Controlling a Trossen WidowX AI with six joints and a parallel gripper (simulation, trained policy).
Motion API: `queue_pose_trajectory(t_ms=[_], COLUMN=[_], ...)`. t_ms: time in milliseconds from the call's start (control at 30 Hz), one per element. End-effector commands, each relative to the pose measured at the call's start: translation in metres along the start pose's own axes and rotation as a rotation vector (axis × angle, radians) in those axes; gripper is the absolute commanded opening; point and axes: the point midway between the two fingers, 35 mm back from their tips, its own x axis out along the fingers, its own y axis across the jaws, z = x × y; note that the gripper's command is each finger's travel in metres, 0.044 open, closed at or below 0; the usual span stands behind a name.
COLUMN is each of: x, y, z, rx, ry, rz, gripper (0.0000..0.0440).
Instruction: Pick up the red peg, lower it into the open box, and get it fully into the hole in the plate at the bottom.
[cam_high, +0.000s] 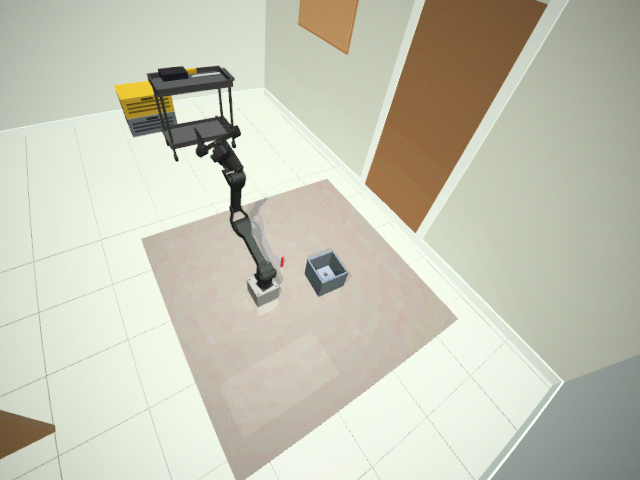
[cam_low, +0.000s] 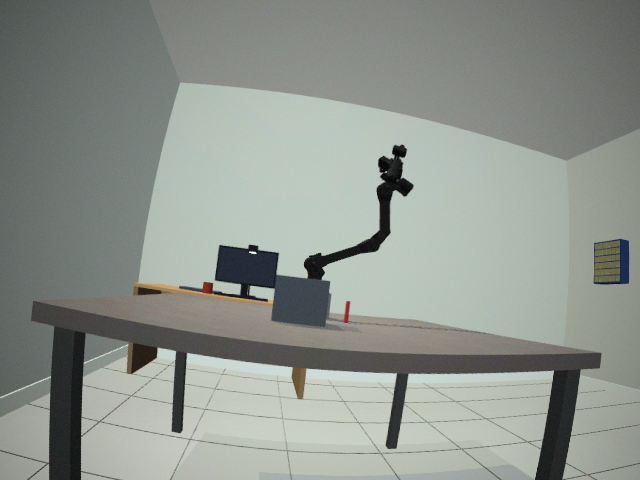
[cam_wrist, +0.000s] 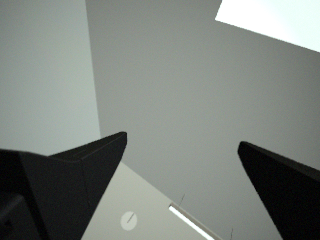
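The red peg (cam_high: 282, 261) (cam_low: 347, 312) stands upright on the table, between the arm's base and the open box. The grey-blue open box (cam_high: 333, 285) (cam_low: 300, 300) stands beside it. Inside, in the top view, a pale plate (cam_high: 320, 271) with a small dark hole lies at the bottom, and no peg shows in it. My gripper (cam_wrist: 181, 141) is wide open and empty. It is raised high above the table, far from the peg and the box, and the wrist view shows only walls and ceiling beyond the fingertips. The peg is out of the wrist view.
The arm's pale base block (cam_high: 264, 293) sits on the table (cam_high: 361, 351) (cam_low: 180, 320) left of the peg in the top view. A dark cart (cam_high: 201, 82) and yellow and grey crates stand on the floor beyond. A desk with a monitor (cam_low: 247, 266) stands behind the table in the exterior view.
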Motion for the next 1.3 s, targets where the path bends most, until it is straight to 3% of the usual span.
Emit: queue_pose_trajectory(t_ms=[0,267,567,933,1267], x=[0.004,0.005,-0.013,-0.059,-0.114], y=[-0.001,-0.016,-0.039,-0.075,-0.113], z=[0.023,0.108,0.192,0.273,0.323], rx=[0.019,0.075,0.153,0.256,0.346], ry=[-0.073,-0.321,-0.583,-0.886,-1.132], rz=[-0.009,-0.066,-0.133,-0.228,-0.325], gripper=[0.0440,0.0440,0.0440,0.0440,0.0440])
